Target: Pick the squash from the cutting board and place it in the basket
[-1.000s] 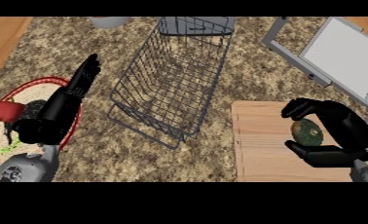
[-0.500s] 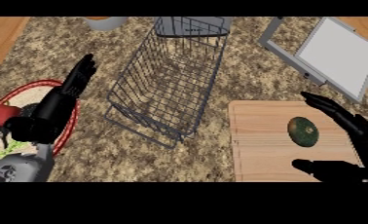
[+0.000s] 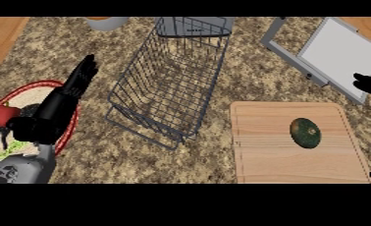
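A dark green squash lies on the wooden cutting board at the lower right, with nothing touching it. The wire basket stands in the middle of the counter and holds nothing. Only a black fingertip of my right hand shows at the right edge, well above the squash and over the grey tray. My left hand rests open at the left, fingers straight and pointing up, left of the basket.
A red-rimmed plate with food sits under my left forearm at the lower left. A grey tray lies at the upper right. A small grey bowl stands at the top edge. The counter is speckled stone.
My right hand has let go of the squash and pulled away up and to the right, almost out of view. The squash now lies bare on the board. The left hand has barely moved.
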Tool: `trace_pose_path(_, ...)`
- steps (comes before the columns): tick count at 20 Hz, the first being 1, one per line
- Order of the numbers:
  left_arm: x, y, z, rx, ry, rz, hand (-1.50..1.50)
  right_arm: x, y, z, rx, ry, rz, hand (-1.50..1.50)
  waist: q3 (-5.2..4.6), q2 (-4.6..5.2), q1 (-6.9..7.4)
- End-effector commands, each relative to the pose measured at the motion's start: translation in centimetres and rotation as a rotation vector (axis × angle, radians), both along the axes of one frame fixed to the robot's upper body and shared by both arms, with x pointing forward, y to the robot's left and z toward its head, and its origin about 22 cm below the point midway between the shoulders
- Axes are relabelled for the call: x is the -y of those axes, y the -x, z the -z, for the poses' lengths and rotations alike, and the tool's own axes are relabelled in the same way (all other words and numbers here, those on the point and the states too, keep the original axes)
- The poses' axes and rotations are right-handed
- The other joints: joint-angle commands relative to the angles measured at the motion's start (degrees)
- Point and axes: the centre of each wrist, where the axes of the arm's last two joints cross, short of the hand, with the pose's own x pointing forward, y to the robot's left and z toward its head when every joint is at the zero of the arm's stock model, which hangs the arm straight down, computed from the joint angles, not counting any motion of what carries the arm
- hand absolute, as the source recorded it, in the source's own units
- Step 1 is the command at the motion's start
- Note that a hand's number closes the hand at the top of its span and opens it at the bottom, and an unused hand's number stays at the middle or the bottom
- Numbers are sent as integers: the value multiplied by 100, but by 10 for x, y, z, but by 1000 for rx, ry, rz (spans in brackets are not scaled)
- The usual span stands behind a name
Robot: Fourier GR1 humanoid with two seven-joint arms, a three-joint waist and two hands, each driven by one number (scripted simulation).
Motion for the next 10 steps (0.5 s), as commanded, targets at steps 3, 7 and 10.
trace_pose_path(3,5,-8,-3,9,-4,1,0,-1,13,-50,-219,146,-27,-150,15,10,-2)
trace_pose_path(7,3,0,11,10,-7,10,0,8,26,-52,-263,118,-17,-150,22,15,51)
trace_pose_path(10,11,-1,-1,9,4,-4,0,35,41,-47,-256,96,3,-150,27,8,10)
